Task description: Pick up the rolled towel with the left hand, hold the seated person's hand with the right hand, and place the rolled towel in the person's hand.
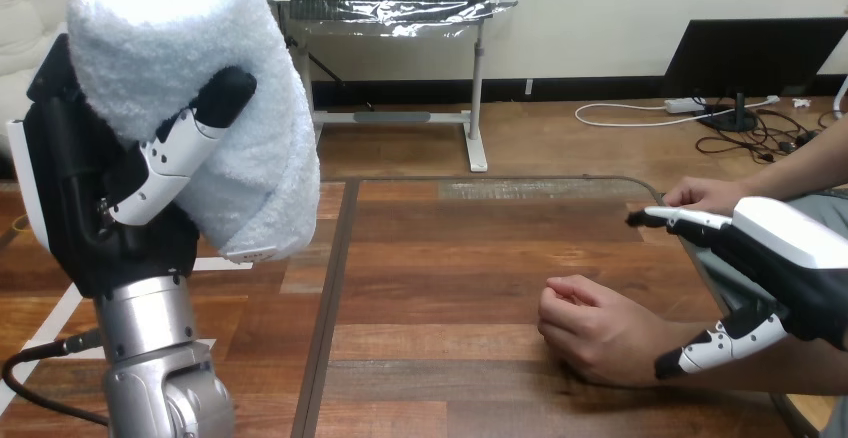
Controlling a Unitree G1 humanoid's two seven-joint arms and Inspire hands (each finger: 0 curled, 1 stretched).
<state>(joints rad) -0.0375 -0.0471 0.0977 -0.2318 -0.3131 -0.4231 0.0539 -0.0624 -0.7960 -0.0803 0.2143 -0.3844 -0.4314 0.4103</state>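
Note:
My left hand [100,208] is raised at the view's left, its fingers and thumb curled round the rolled white towel [190,48], which stands well above the table. The person's hand [590,328] rests on the wooden table [470,248] at the lower right, loosely closed into a fist. My right hand [790,258] hovers over that hand's wrist with its fingers straight and pointing left. Its thumb lies in front of the wrist, not curled round it. Whether the thumb touches the wrist I cannot tell.
The person's other hand [705,195] rests at the table's far right edge, just behind my right hand's fingertips. Bare tabletop stretches between the towel and the person's fist.

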